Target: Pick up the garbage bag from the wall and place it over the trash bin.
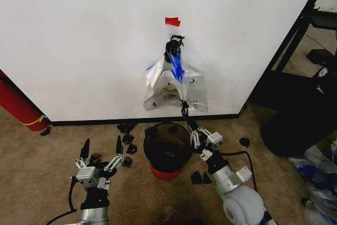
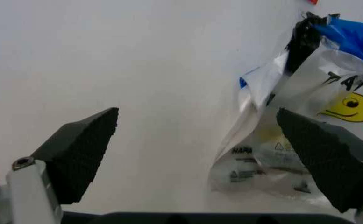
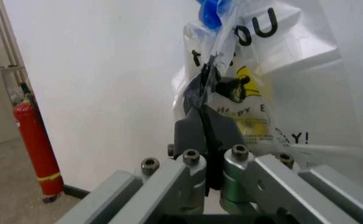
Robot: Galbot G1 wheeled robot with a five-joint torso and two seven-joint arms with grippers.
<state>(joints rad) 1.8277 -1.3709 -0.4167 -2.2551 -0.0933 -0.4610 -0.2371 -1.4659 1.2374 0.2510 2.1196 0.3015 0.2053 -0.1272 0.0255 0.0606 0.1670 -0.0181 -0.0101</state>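
Observation:
The garbage bag (image 1: 176, 85) hangs from a small hook (image 1: 174, 39) on the white wall (image 1: 84, 40), under a red tape patch (image 1: 172, 21). Its blue handles are bunched at the hook, and the black print and yellow smiley face (image 2: 351, 107) show on its front. My right gripper (image 1: 185, 110) reaches up over the trash bin to the bag's lower edge, and its fingers (image 3: 207, 100) are shut on a fold of the plastic (image 3: 274, 70). The dark round trash bin (image 1: 148, 142) with a red base stands on the carpet below. My left gripper (image 1: 101, 150) hangs open, low and left of the bin; its fingers (image 2: 84, 149) frame the wall and bag.
A red cylinder (image 1: 18, 104) leans at the wall's far left, also seen as a red cylinder (image 3: 38, 144) by the right wrist. A black rack (image 1: 303, 30) and a dark bulky object (image 1: 300, 122) stand at the right. Small black scraps (image 1: 126, 130) lie along the baseboard.

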